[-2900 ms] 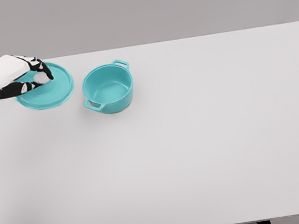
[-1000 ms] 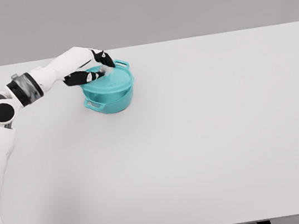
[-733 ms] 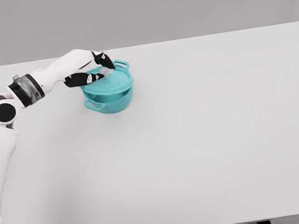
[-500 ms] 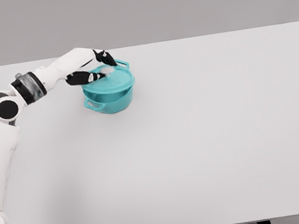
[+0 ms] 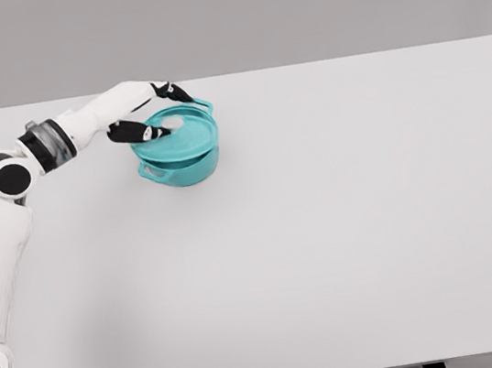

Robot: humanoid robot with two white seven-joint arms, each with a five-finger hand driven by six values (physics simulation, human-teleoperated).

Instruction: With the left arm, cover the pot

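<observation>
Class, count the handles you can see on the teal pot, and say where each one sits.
2. One handle sticks out at the pot's far right rim; the other handle at its near left side, below the lid. None seems hidden.

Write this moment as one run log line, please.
stage: release | lid: on pot | left hand: open beside knob | right arm: out of view
</observation>
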